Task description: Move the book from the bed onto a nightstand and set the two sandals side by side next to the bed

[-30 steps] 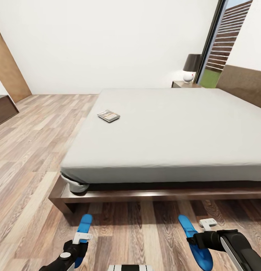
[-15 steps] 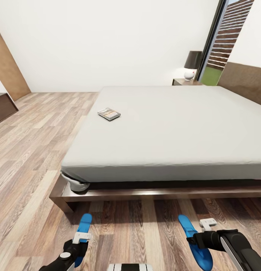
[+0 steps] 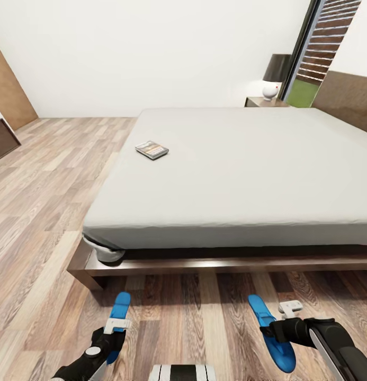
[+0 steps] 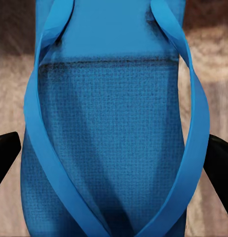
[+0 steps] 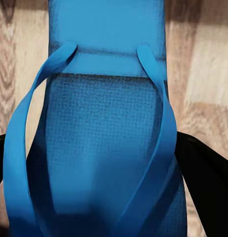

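- Left gripper: clamped on the left sandal; in the left wrist view the dark fingers sit at the outer sides of the blue straps, straps facing the camera
- Right gripper: clamped on the right sandal; in the right wrist view a dark finger sits against the edge of the sole
- Both sandals are held low over the wood floor, in front of the long side of the bed, well apart from each other, heels pointing toward the frame
- Whether either sandal touches the floor cannot be told
- Book: lying flat on the grey mattress, near its left edge, apart from both grippers
- Mattress corner nearest the left gripper has its grey sheet bunched on the dark frame
- Nightstand: at the far side of the bed by the headboard, carrying a lamp with a dark shade and white base
- Window beside the nightstand shows a slatted fence and grass
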Robot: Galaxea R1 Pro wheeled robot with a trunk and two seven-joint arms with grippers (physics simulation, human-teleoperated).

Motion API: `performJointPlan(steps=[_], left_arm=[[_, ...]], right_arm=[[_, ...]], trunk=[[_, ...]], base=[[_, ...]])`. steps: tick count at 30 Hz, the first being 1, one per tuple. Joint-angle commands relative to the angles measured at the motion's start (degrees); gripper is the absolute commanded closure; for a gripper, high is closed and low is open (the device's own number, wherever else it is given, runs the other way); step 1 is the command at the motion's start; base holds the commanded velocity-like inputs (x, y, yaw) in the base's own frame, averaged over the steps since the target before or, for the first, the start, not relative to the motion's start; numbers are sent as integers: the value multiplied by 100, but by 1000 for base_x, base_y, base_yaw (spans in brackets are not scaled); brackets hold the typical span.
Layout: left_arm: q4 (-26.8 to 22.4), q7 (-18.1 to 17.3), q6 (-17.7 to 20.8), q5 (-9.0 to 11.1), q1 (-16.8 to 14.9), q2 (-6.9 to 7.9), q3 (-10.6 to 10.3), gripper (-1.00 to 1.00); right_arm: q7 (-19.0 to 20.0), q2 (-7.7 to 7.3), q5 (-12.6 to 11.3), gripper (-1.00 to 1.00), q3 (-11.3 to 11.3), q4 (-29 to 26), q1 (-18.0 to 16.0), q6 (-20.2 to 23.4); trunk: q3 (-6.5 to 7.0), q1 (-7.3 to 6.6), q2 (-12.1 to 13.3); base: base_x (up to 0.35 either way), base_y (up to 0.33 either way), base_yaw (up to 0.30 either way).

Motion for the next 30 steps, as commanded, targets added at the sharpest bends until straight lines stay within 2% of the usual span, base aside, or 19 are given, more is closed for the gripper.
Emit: performJointPlan(steps=[1, 14, 30], left_arm=[[-18, 26, -52, 51, -4, 16, -48, 100], [-187, 35, -229, 58, -80, 169, -39, 100], [-209, 27, -465, 59, -83, 189, -39, 100]], right_arm=[[-25, -6, -55, 100, 8, -11, -3, 33], [-14, -12, -56, 100, 2, -48, -1, 28], [-14, -10, -56, 100, 8, -55, -1, 24]], trunk=[[-27, 1, -3], [-315, 35, -21], [-670, 76, -42]], base=[[0, 0, 0], [0, 0, 0], [0, 0, 0]])
